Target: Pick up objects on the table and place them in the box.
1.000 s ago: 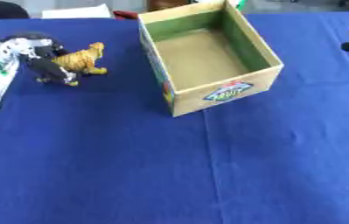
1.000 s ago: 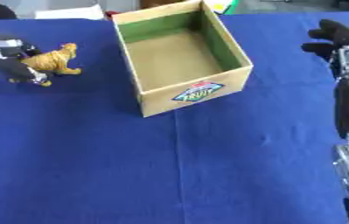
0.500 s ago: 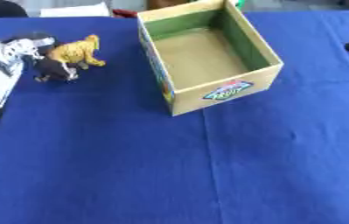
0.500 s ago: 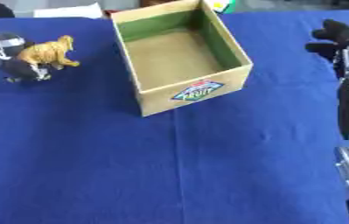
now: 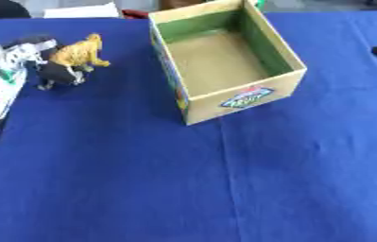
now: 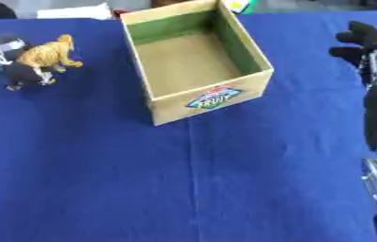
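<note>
So the tiger toy (image 5: 79, 52) has tipped up off the blue table (image 5: 224, 189), pinched by the left hand (image 5: 28, 56); lift under way, box (image 5: 224, 56) empty; right hand (image 6: 363, 40) idles, fingers unreadable

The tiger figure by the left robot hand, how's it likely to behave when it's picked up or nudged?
The tiger figure looks like a moulded toy holding its shape, so probably stiff and light. It is held tilted in the left hand's black fingers; it has thin legs, so a nudge would likely tip it if it stood free. Its narrow body should suit a pinch by the left robot hand.
</note>
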Controlling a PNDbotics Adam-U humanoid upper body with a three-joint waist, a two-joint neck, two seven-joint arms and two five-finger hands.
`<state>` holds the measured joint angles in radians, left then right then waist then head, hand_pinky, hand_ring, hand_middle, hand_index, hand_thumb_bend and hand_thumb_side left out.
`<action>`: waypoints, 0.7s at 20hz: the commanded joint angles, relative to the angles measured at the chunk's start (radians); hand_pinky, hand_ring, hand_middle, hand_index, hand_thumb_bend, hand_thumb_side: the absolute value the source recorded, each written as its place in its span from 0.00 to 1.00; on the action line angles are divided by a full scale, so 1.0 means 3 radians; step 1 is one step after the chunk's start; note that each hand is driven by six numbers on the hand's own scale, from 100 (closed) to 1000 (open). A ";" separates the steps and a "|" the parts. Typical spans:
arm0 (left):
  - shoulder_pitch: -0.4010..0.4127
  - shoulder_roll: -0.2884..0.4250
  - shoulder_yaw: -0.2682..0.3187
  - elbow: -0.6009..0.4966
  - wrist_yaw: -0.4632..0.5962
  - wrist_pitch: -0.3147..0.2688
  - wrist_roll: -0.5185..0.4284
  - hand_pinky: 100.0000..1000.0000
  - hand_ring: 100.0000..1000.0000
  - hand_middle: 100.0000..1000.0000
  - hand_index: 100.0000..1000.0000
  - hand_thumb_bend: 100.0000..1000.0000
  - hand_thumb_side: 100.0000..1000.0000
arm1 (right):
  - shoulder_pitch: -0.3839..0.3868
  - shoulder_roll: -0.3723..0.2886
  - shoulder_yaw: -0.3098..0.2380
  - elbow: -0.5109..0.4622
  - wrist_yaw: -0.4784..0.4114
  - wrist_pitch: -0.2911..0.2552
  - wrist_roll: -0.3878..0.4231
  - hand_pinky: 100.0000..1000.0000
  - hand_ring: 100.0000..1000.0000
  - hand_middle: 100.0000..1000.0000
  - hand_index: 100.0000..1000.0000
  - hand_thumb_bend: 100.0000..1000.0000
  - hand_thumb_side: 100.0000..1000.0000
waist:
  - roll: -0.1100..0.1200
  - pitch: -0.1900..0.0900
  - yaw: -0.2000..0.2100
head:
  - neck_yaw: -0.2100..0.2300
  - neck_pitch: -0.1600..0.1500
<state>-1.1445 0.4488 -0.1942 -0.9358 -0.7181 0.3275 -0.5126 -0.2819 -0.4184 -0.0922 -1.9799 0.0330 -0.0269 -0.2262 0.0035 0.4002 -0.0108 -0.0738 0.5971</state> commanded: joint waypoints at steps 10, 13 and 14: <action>-0.0156 0.0127 -0.0072 -0.0472 -0.0232 -0.0197 0.0201 0.27 0.45 0.47 0.55 0.00 0.34 | -0.0013 -0.0015 -0.0037 -0.0067 -0.0018 0.0018 0.0001 0.88 0.72 0.72 0.85 0.00 1.00 | 0.0019 -0.0165 0.0029 | -0.0013 0.0036; -0.0203 0.0108 -0.0098 -0.0594 -0.0331 -0.0232 0.0207 0.27 0.45 0.47 0.55 0.00 0.35 | -0.0015 -0.0011 -0.0036 -0.0067 -0.0019 0.0018 0.0000 0.88 0.72 0.72 0.85 0.00 1.00 | 0.0028 -0.0183 0.0023 | -0.0009 0.0043; -0.0224 0.0085 -0.0103 -0.0629 -0.0365 -0.0239 0.0210 0.27 0.45 0.47 0.55 0.00 0.34 | -0.0015 -0.0010 -0.0035 -0.0067 -0.0019 0.0018 0.0000 0.88 0.72 0.72 0.85 0.00 1.00 | 0.0031 -0.0188 0.0022 | -0.0009 0.0050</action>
<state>-1.1824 0.4567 -0.2260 -1.0915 -0.8125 0.2629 -0.4531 -0.2807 -0.4097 -0.0927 -1.9799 0.0325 -0.0219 -0.2247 0.0125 0.3721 -0.0026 -0.0760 0.6068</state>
